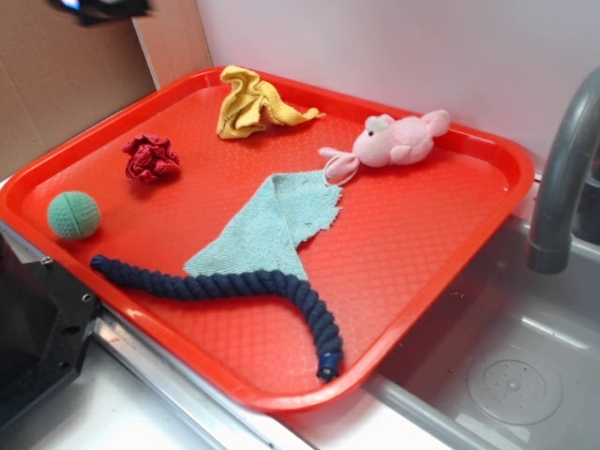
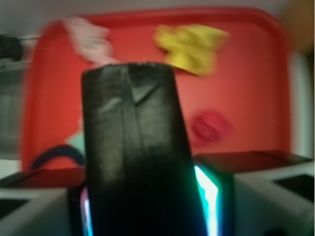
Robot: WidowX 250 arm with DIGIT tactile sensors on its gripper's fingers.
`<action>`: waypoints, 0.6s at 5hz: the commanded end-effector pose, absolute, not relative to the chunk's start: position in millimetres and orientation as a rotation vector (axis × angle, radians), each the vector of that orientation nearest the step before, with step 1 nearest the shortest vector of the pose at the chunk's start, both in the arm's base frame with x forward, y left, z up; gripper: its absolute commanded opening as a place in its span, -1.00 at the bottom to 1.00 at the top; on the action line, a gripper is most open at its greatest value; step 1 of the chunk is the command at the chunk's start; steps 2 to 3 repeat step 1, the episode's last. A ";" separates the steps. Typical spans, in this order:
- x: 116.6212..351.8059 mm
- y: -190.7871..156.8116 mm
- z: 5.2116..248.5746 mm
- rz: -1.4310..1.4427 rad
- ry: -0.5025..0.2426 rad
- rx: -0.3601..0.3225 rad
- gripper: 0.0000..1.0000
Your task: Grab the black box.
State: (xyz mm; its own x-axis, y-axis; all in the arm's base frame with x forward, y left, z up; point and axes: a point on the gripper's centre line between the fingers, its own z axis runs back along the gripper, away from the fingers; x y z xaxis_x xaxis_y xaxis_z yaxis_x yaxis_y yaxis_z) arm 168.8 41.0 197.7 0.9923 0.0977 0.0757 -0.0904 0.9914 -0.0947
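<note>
The black box [image 2: 133,147] fills the middle of the wrist view, a matte black block with grooves on its top, standing between my two fingers. My gripper [image 2: 150,196] is shut on it and holds it high above the red tray [image 2: 256,98]. The grey fingers [image 2: 268,191] press on both sides of it. In the exterior view only a dark edge of the gripper [image 1: 108,7] shows at the top left, and the box is not on the tray [image 1: 422,253]. The wrist view is blurred.
On the tray lie a pink plush toy [image 1: 398,139], a yellow cloth [image 1: 248,103], a red crumpled cloth [image 1: 150,157], a green ball [image 1: 73,214], a light blue towel [image 1: 267,230] and a navy braided rope [image 1: 234,286]. A sink with a grey faucet [image 1: 562,178] is at the right.
</note>
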 end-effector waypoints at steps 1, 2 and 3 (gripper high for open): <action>190.7 30.7 220.6 0.079 -0.047 0.003 -1.00; 190.7 30.7 220.6 0.079 -0.047 0.003 -1.00; 190.7 30.7 220.6 0.079 -0.047 0.003 -1.00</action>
